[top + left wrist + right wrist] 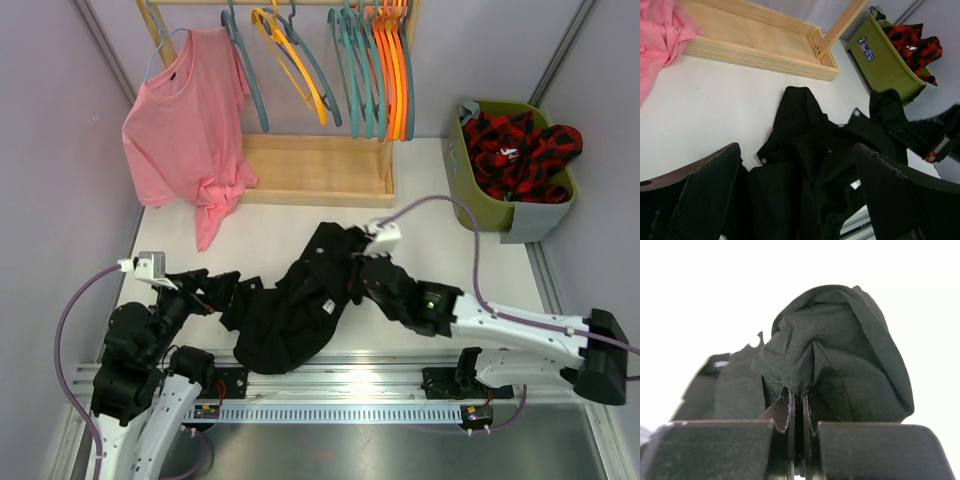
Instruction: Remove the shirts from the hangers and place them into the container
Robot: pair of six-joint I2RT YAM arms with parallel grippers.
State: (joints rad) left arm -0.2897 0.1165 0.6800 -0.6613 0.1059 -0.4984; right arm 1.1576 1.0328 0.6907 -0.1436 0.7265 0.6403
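Right gripper (797, 407) is clamped tight on a bunched fold of the black shirt (290, 315), which sprawls across the lower middle of the frame. Left gripper (215, 290) gapes wide beside its left edge. At upper right, the container (468, 205) holds the plaid shirt (520, 150).

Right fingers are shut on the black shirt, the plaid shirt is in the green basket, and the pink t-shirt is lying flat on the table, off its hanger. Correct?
Not quite. The pink t-shirt is not lying flat and loose: it hangs at the left end of the wooden rack, as the top external view shows. The rest of the statement holds.
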